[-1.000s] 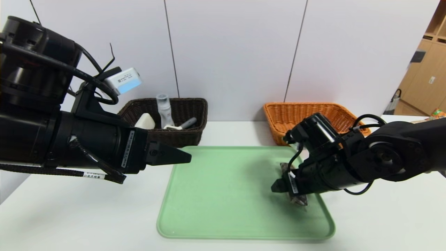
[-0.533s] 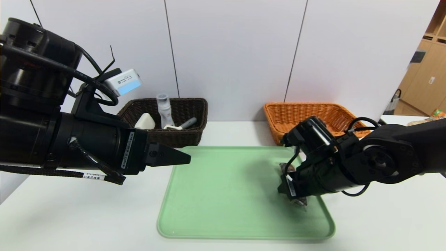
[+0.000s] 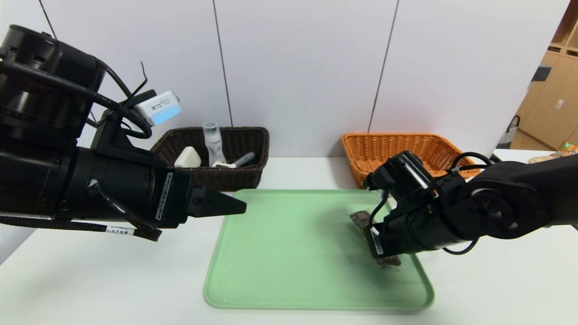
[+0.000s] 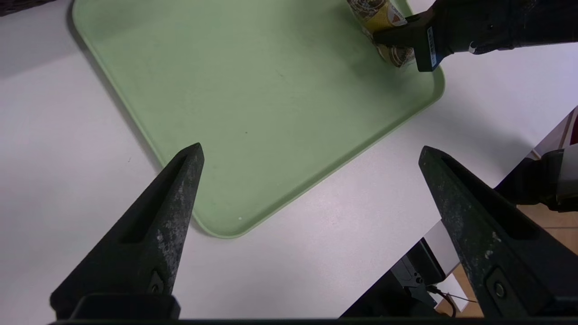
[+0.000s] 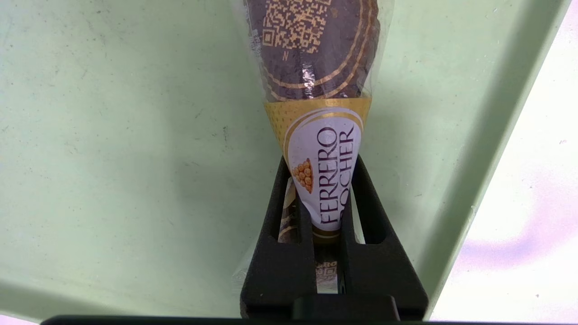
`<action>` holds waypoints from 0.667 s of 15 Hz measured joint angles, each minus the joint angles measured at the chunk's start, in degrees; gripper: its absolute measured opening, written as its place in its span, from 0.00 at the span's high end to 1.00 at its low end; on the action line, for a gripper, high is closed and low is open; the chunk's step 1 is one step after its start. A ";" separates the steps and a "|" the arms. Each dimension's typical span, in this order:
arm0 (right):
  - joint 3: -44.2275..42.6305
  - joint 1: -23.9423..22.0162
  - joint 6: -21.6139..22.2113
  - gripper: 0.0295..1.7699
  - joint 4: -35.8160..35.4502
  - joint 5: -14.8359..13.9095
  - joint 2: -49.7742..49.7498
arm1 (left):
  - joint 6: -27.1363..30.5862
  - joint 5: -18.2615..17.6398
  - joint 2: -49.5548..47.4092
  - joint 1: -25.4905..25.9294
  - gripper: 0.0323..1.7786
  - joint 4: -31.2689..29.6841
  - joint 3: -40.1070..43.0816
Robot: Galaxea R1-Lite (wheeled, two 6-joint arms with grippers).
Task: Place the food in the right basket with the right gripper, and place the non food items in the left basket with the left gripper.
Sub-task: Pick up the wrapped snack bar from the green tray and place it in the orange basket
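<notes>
A Ferrero Rocher chocolate packet (image 5: 323, 113), brown and gold in clear wrap, is at the right side of the green tray (image 3: 289, 262). My right gripper (image 5: 321, 174) is shut on its middle, one packet end (image 3: 360, 218) sticking out beyond the fingers. In the left wrist view the same packet (image 4: 384, 13) shows far off in the other arm's fingers. My left gripper (image 4: 311, 153) hangs open and empty over the tray's near left corner. The orange right basket (image 3: 384, 149) stands behind the right arm. The dark brown left basket (image 3: 235, 176) holds a white block (image 3: 188, 157), a clear bottle (image 3: 212, 142) and a pen (image 3: 244, 159).
The white table (image 3: 90, 280) surrounds the tray. Its front edge and a dark device below it (image 4: 415, 271) show in the left wrist view. A white wall (image 3: 298, 67) rises behind both baskets.
The right gripper has closed on the packet and the packet has turned, its far end now sticking out to the left. The left arm has barely moved.
</notes>
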 joint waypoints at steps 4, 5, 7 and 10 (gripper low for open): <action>-0.72 -0.07 -0.02 0.91 0.05 0.09 -2.12 | -0.05 0.02 -0.39 0.00 0.05 0.02 0.09; -1.32 -0.20 -0.02 0.91 -0.11 0.02 -3.25 | -0.07 0.00 -0.52 0.00 0.05 0.02 0.13; -3.17 -0.63 -0.06 0.91 -0.20 -0.26 -6.08 | -0.05 0.00 -0.78 0.00 0.05 -0.01 0.27; -6.86 -2.61 -0.59 0.91 -0.26 -1.73 -9.89 | 0.00 0.00 -1.16 0.00 0.05 -0.04 0.27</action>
